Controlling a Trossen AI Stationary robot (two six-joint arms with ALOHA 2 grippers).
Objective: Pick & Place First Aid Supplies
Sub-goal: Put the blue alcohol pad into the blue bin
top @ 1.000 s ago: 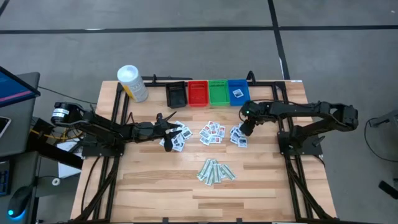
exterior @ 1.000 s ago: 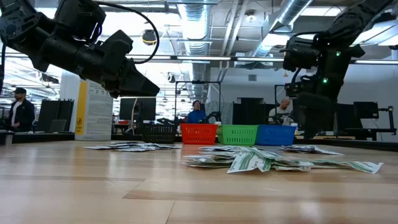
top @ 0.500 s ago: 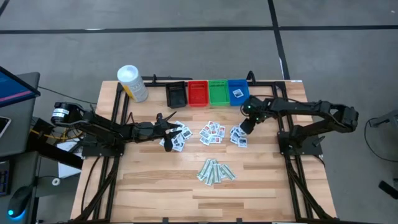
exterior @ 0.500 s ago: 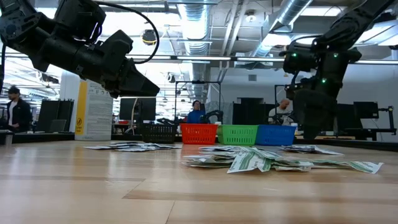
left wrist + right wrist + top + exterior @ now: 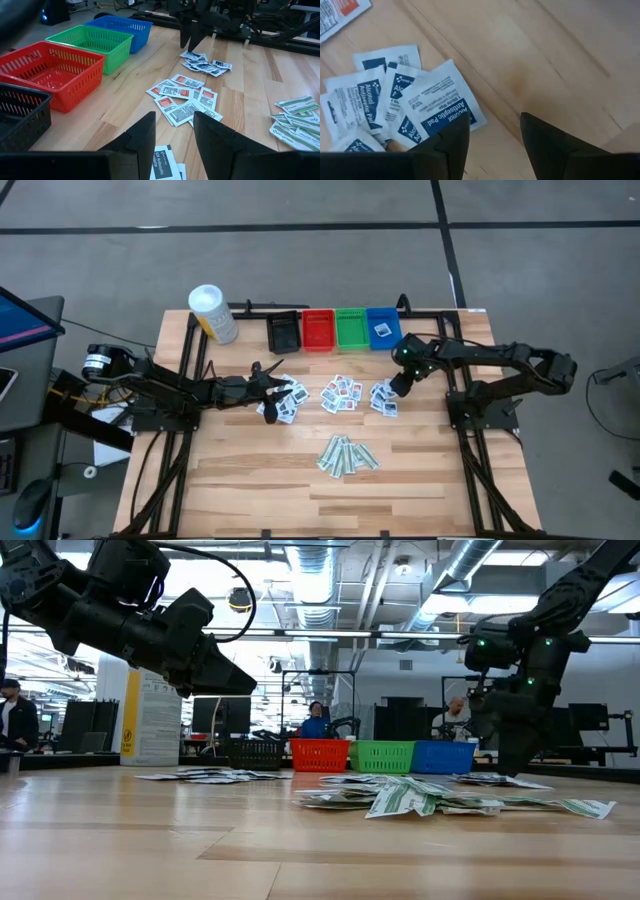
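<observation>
The supplies lie flat on the table in loose piles: dark-print white packets (image 5: 284, 404), red-print packets (image 5: 342, 394), blue-print packets (image 5: 381, 399) and pale-green strips (image 5: 347, 455). One more packet (image 5: 381, 330) lies in the blue bin. My left gripper (image 5: 285, 389) hovers open just above the dark-print pile, and one of those packets (image 5: 163, 161) shows between its fingers. My right gripper (image 5: 399, 387) is open and points down at the right edge of the blue-print pile (image 5: 432, 109), touching nothing.
Black (image 5: 284, 332), red (image 5: 318, 330), green (image 5: 351, 329) and blue (image 5: 383, 320) bins line the far edge. A white canister (image 5: 213, 313) stands at the far left corner. Bare wood spans the near half around the strips. People stand in the room behind.
My right gripper has shifted a little toward the table's right edge, staying low beside the blue-print pile. The packets and my left arm have kept still.
</observation>
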